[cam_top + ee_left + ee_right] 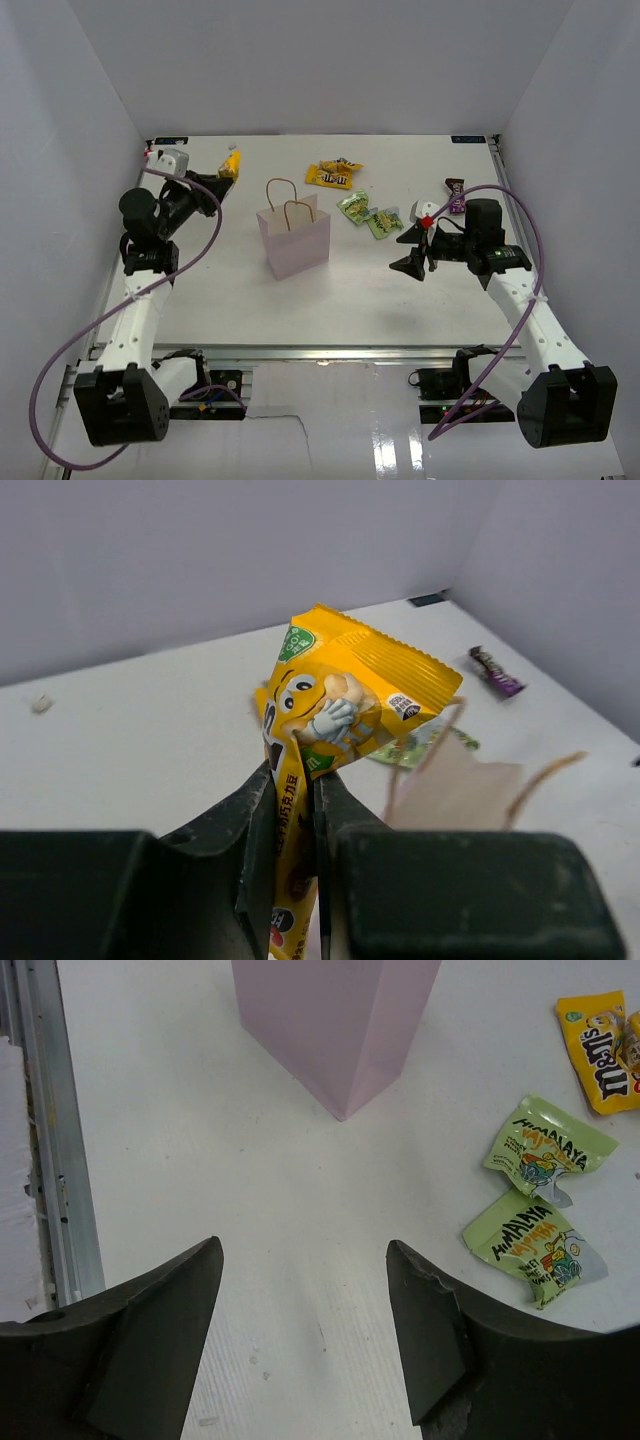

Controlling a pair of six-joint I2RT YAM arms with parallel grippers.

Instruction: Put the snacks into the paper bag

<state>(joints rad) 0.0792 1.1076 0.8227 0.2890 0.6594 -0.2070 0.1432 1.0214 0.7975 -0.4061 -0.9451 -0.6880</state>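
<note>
Left claw (296, 780): clenched on one yellow packet (345, 695). The two fingers pinch its lower edge from both sides, and the rest of the packet stands up above them, leaning to the right.
Held packet, place: at the far left of the table (350, 295), left of the bag (295, 238) and apart from it. In the left wrist view it is about level with the top of the bag.
Right claw (410, 250): released. The jaws stand wide apart with nothing between them, only bare table below. It is right of the bag, points toward it, and touches no packet.
Bag: pale pink paper, upright near the middle of the table. Its two brown cord handles stand up in loops. Whether any packet is inside, I cannot tell.
Other yellow packets (333, 175): two with brown print lie flat and touch each other, on the far side of the table, a little right of the bag.
Green packets (545, 1145): two lie flat, just beside each other, between the bag and the right arm and a little farther than the right claw. Both are outside the bag.
Purple packet (456, 195): lies flat at the far right, near the right arm and apart from the green ones.
Rail (50, 1130): a metal strip along the near edge of the table.
</note>
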